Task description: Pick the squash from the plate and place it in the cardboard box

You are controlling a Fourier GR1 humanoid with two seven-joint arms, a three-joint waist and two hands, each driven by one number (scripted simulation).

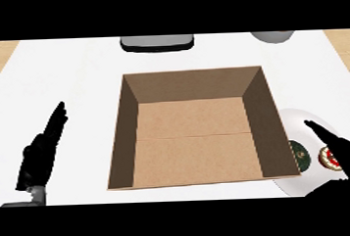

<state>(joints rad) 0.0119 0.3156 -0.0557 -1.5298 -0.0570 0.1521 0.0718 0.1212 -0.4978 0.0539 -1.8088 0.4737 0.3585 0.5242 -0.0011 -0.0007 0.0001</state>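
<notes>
While on the plate (301, 123), squash (301, 155) just left of the right hand's (337, 151) straight, released fingers (316, 129).

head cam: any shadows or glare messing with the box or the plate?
Head view: no glare; the cardboard box has darker inner walls, its floor evenly lit. The plate is bright white against the white counter, its rim faint. The right hand covers part of the plate; the squash shows beside it.

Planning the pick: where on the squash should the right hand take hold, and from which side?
Probably around the sides of the dark green squash, from above. It sits on the white plate, close beside the cardboard box wall; the right hand, open, already hovers over the plate.
</notes>
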